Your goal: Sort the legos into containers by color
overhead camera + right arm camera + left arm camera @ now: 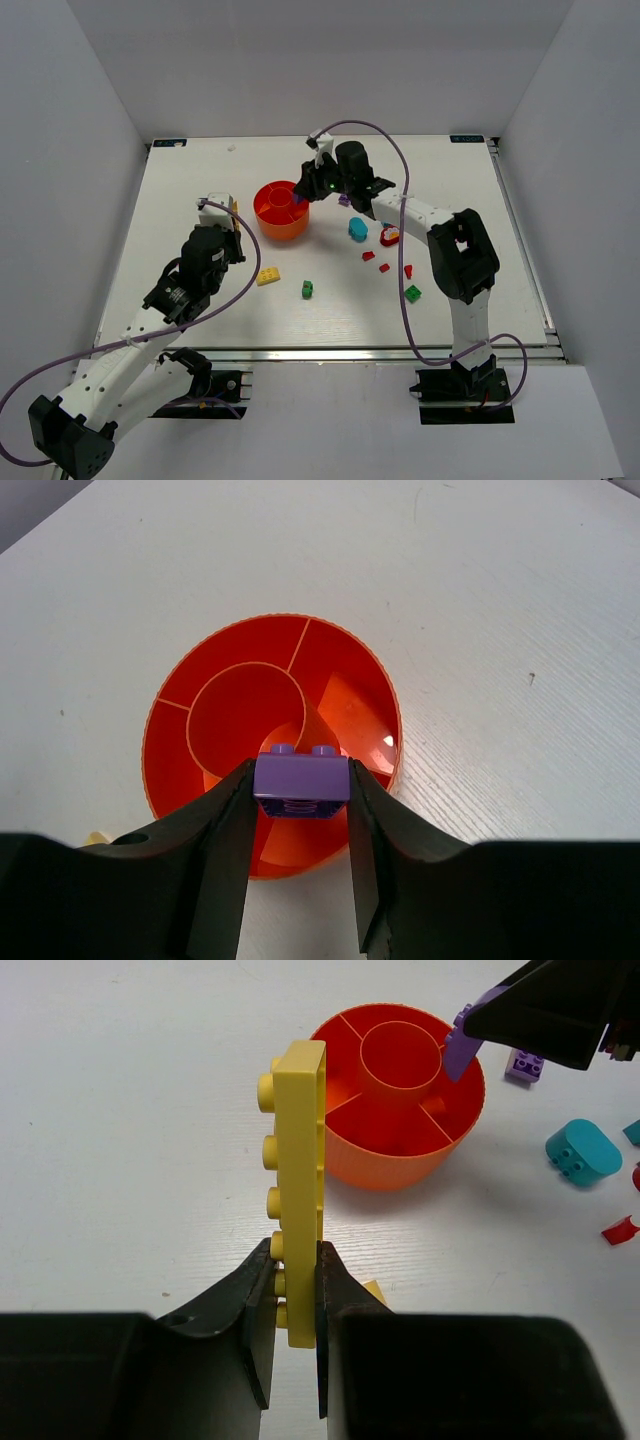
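Note:
My left gripper (pixel 296 1260) is shut on the lower end of a long yellow plate (pixel 300 1160), held upright on edge above the table, short of the orange tub (pixel 390 1165). Seen from above, this gripper (pixel 226 212) hangs left of the tub (pixel 268 222). My right gripper (pixel 300 772) is shut on a purple brick (pixel 302 778), studs up, over the near part of the tub (pixel 160 750) beside its central cup. The left wrist view shows that purple brick (pixel 460 1048) above the tub's right rim. The compartments that show hold nothing.
Loose legos lie on the table: a yellow brick (pixel 268 276), a green one (pixel 307 289), another green (pixel 412 293), a teal piece (pixel 357 229), a purple brick (pixel 344 200), small red pieces (pixel 384 267) and a red and white piece (pixel 390 235).

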`<state>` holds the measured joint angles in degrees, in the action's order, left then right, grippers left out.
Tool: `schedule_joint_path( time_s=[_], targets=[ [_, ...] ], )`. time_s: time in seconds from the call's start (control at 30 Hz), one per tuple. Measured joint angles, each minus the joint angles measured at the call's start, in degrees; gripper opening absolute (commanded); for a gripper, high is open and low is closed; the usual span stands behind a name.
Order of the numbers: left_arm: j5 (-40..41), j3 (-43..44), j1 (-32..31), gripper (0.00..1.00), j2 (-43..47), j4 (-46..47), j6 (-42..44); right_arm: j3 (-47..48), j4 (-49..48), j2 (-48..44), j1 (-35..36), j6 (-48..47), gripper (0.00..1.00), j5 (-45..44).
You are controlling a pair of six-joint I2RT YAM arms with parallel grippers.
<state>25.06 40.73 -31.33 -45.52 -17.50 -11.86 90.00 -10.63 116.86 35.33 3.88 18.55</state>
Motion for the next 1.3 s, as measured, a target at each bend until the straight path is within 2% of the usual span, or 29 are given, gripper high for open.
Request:
schedule_joint_path(
  time_s=[0.2,0.3,0.37,0.43,0.57,0.7,0.77,0.8,0.83,0.9,0.93,1.0,1.03,1.13,1.2,1.23,1.3],
  targets=[
    [-0.9,0.0,0.0,0.00,0.0,0.0,0.0,-1.3,-0.4,0.0,0.0,0.0,0.34,0.3],
    [-1.3,0.0,0.0,0.00,0.0,0.0,-0.1,-2.0,-0.5,0.0,0.0,-0.1,0.47,0.8],
    [-1.7,0.0,0.0,0.00,0.0,0.1,-0.2,-2.4,-0.6,0.0,0.0,-0.1,0.61,1.1],
    [-2.2,0.0,0.0,0.00,0.0,0.1,-0.2,-2.7,-0.6,0.0,0.0,-0.6,0.66,1.3],
    [-4.8,0.0,0.0,0.00,0.0,0.8,-0.3,-2.8,-0.6,0.0,0.0,-1.4,0.70,1.6],
    [-10.6,0.0,0.0,0.00,-0.1,2.2,-0.2,-2.8,-0.3,-0.1,-0.2,-1.5,0.68,1.6],
    [-15.3,0.0,0.0,0.00,-0.3,3.2,0.5,-2.8,0.7,-0.6,-0.4,-1.9,0.61,2.0],
    [-18.4,0.0,0.0,0.00,-0.5,3.7,1.0,-2.7,1.7,-1.0,-0.6,-2.5,0.52,2.5],
    [-21.2,0.0,0.0,0.00,-0.8,4.2,1.6,-2.5,3.0,-1.6,-0.9,-3.0,0.29,3.4],
    [-27.1,0.3,0.0,0.00,-2.3,5.0,3.0,-1.9,6.1,-3.4,-1.8,-3.3,0.04,6.3],
    [-29.5,0.4,0.0,0.00,-3.3,5.3,3.7,-1.6,7.6,-4.7,-2.5,-2.4,0.04,8.7],
    [-33.5,0.5,0.0,0.00,-5.4,5.5,5.1,-1.5,9.3,-7.9,-4.1,-0.1,0.19,13.1],
    [-34.6,0.5,0.0,0.00,-6.2,5.5,5.7,-1.5,9.9,-9.9,-4.9,1.7,0.47,15.6],
    [-37.1,0.5,0.0,0.00,-7.3,5.6,7.1,-1.7,10.6,-16.1,-7.5,7.0,0.75,23.0],
    [-38.1,0.5,0.0,0.00,-7.2,6.1,8.1,-1.8,10.1,-19.3,-8.8,11.0,0.79,28.4],
    [-38.4,0.5,0.0,0.00,-7.2,6.5,8.5,-1.9,9.7,-20.5,-9.2,12.9,0.85,31.0],
    [-39.0,0.5,0.0,0.00,-7.3,7.3,9.4,-2.4,8.8,-21.9,-9.5,16.8,0.87,35.7]
  ],
)
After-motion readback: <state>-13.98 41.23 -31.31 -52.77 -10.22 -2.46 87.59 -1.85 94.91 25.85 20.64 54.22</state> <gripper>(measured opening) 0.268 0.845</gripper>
